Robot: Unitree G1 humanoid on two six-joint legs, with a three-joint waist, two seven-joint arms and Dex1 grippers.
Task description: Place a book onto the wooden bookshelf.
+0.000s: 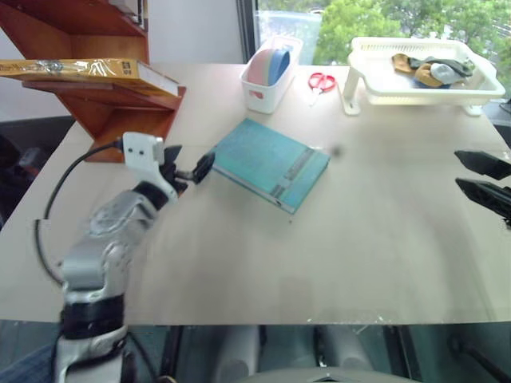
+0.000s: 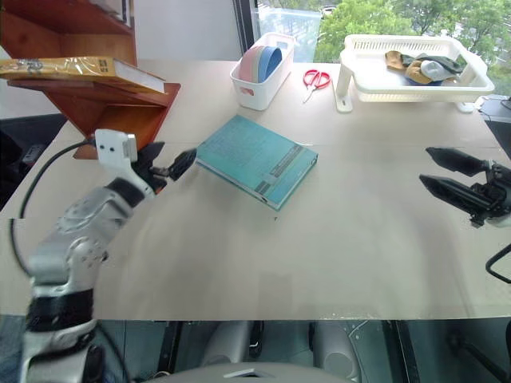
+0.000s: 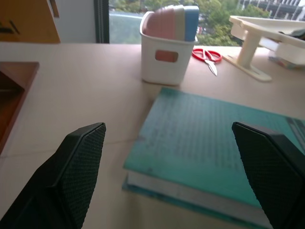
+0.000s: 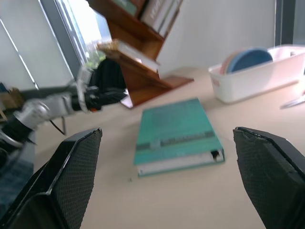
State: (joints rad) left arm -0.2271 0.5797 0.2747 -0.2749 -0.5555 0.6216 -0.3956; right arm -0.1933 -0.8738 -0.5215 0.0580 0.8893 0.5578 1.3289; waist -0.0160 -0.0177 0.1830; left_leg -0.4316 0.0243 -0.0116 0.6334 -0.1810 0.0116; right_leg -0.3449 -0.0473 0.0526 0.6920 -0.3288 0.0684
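The yellow book [image 1: 88,70] lies flat on a lower board of the reddish-brown wooden bookshelf [image 1: 120,120] at the table's far left corner. My left gripper [image 1: 190,162] hovers low over the table just in front of the shelf, open and empty, its fingers pointing at the near-left corner of a teal book [image 1: 271,163]. In the left wrist view that teal book [image 3: 205,148] lies between the spread fingers [image 3: 76,162]. At the table's right edge my right gripper [image 2: 425,166] is open and holds nothing.
A white basket [image 1: 267,88] with pastel round pieces stands at the back centre, red scissors [image 1: 322,81] beside it. A white tray [image 1: 423,88] with several small items sits at the back right. The teal book lies mid-table.
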